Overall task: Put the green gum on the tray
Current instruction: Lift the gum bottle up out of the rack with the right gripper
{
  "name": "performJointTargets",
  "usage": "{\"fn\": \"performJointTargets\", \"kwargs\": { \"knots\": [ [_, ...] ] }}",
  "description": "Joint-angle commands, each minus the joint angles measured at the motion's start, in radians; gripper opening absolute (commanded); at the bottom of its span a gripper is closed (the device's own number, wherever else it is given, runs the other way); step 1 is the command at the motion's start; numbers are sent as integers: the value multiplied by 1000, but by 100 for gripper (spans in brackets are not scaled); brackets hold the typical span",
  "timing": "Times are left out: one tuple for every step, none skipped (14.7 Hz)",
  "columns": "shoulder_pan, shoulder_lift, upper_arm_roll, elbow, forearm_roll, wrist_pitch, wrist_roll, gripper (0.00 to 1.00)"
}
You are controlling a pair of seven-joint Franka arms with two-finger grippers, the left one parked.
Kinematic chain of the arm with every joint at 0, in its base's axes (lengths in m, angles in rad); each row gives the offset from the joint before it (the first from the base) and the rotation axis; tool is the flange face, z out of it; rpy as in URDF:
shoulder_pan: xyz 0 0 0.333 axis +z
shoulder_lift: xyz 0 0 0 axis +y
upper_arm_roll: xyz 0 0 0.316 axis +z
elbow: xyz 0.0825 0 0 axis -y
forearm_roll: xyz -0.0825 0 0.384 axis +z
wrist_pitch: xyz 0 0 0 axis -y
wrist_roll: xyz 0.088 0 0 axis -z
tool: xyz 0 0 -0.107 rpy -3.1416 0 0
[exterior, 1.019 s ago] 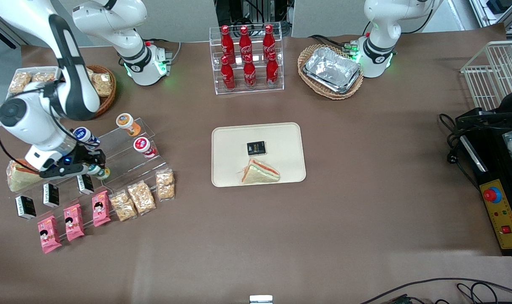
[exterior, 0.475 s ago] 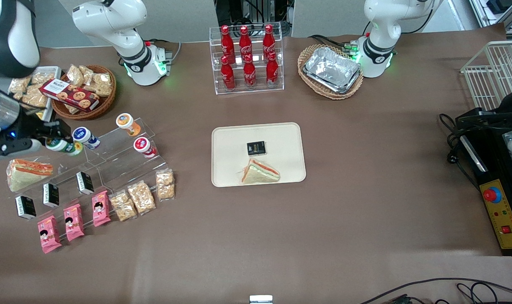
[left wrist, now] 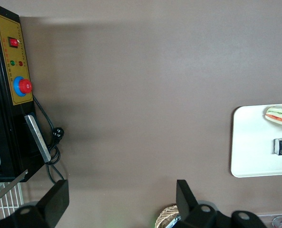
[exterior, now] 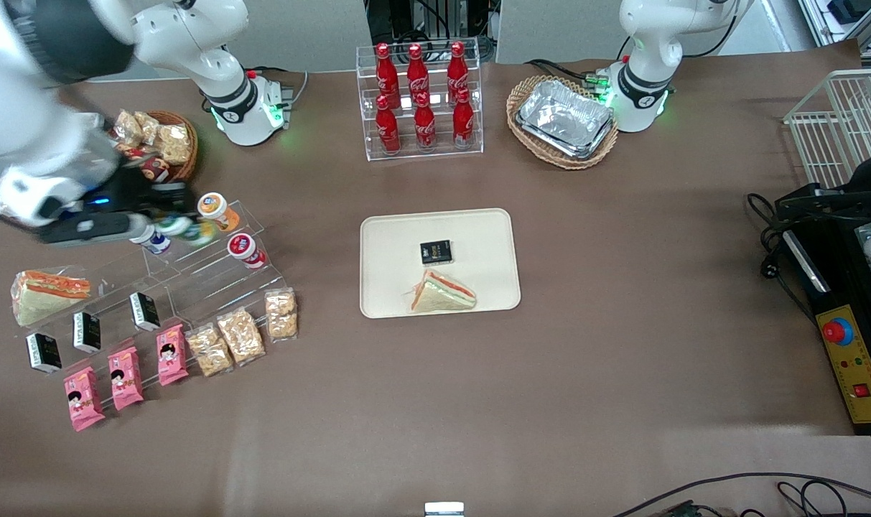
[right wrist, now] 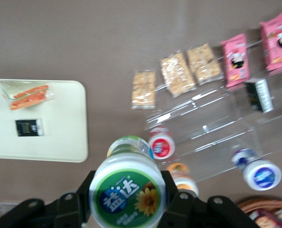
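The green gum (right wrist: 127, 193), a small bottle whose white cap bears a green circle, is clamped between the fingers of my right gripper (right wrist: 127, 197). In the front view the gripper (exterior: 180, 224) holds the gum (exterior: 188, 230) in the air above the clear stepped rack (exterior: 205, 269), close to the orange-capped bottle (exterior: 212, 207). The cream tray (exterior: 478, 237) lies at the table's middle, toward the parked arm from the gripper, with a black packet (exterior: 436, 251) and a sandwich (exterior: 441, 294) on it. The tray (right wrist: 60, 133) also shows in the right wrist view.
The rack holds a red-capped bottle (exterior: 244, 248), a blue-capped bottle (exterior: 154, 240), black packets, pink packs and cracker bags. A wrapped sandwich (exterior: 47, 293) lies on it. A cola bottle rack (exterior: 421, 100), a snack basket (exterior: 166, 143) and a foil tray basket (exterior: 564, 120) stand farther from the camera.
The right gripper lifted the green gum off the rack, swung out toward the table's edge, then came back toward the tray, now hovering near the orange-capped bottle.
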Motion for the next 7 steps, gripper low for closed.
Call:
{"fn": "performJointTargets", "kwargs": {
  "knots": [
    [145,82,-13,61,14,33,222,0],
    [185,108,-14,52,14,85,259,0],
    [208,144,-14,40,14,125,291,0],
    [230,167,-14,23,14,164,321,0],
    [251,184,-14,-11,14,216,344,0],
    [273,193,-14,-54,14,280,359,0],
    [289,205,-16,-100,13,345,365,0]
  ]
}}
